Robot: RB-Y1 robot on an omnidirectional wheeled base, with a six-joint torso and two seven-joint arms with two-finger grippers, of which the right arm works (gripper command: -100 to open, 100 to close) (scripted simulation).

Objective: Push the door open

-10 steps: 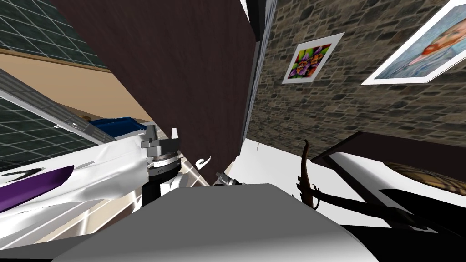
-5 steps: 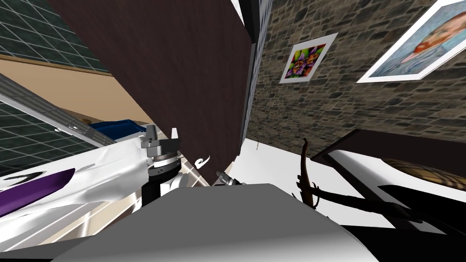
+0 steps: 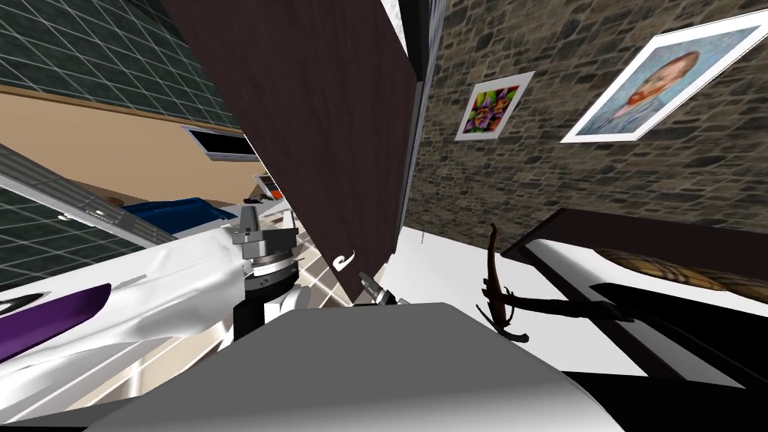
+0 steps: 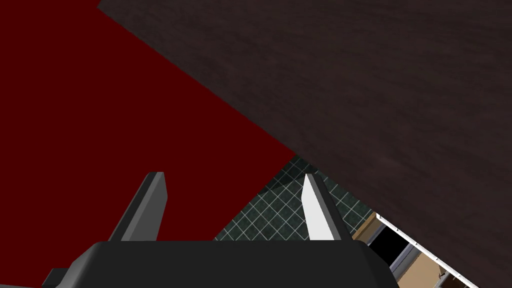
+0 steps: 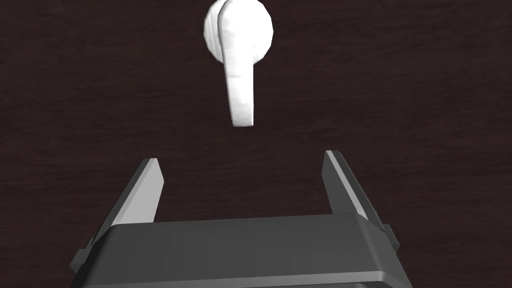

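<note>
Door [image 3: 322,112], dark brown, stands ahead in the head view. A tiled room shows past one edge, so it seems partly open. The left gripper [image 3: 268,217] is at that edge, and the right gripper [image 3: 366,280] is by the white handle [image 3: 343,261]. In the left wrist view the fingers [image 4: 317,210] stand wide and empty beside the door. In the right wrist view the fingers, also wide and empty, face the door with the handle just beyond their tips, probably to grasp it.
</note>
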